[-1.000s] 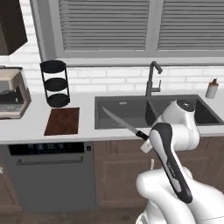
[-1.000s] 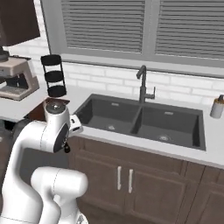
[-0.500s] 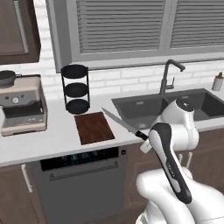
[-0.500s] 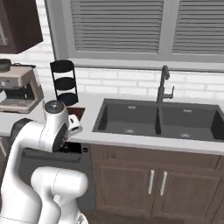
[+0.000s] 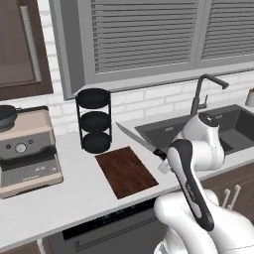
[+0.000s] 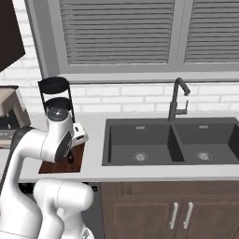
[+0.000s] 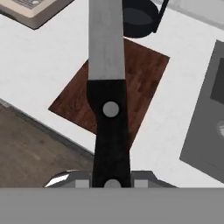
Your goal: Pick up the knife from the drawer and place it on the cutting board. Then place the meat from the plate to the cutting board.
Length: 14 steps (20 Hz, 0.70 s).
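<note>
At hand-view centre, my gripper (image 7: pixel 112 181) clenched on the knife (image 7: pixel 107 87), cutting board (image 7: pixel 131 83) beneath, left base view adding the espresso machine (image 5: pixel 25 149) at left.

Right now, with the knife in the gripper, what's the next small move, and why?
Probably lower the knife onto the cutting board. The gripper holds its black handle above the board, blade pointing toward the black tiered rack, and the board is bare.

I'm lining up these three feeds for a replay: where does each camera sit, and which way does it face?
Left base view: behind the arm's left, looking forward and down at the cutting board; arm at lower right holding the knife.
Right base view: behind the arm's right, facing the sink; arm at lower left.
Hand view: on the hand, looking along the knife at the board.
All three share the cutting board.
</note>
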Motion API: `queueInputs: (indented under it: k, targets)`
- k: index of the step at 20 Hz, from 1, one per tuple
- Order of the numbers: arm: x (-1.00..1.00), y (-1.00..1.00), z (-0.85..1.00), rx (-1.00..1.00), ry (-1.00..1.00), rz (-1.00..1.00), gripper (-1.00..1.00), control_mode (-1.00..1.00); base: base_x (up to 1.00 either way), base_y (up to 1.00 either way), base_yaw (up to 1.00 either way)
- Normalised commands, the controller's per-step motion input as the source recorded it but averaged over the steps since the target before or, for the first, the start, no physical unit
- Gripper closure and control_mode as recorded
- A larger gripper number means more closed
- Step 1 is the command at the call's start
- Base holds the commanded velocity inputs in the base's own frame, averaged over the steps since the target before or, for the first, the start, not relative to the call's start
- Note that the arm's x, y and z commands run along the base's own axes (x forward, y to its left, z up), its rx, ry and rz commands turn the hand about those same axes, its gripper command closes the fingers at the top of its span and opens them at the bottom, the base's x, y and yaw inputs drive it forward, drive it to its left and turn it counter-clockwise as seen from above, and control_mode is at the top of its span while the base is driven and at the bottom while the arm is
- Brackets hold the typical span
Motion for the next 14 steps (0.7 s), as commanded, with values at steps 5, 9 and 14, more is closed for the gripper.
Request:
queueInputs:
  k: [5,9,14]
  targets:
    - [0.18,0.00,-0.29,-0.01,0.00,-0.28,1.00,-1.00,0.00,0.00,0.00]
    - [0.34,0.17,-0.30,0.00,0.06,-0.31,1.00,-1.00,0.00,0.00,0.00]
    - [0.37,0.35,-0.34,0.03,0.20,-0.22,1.00,-1.00,0.00,0.00,0.00]
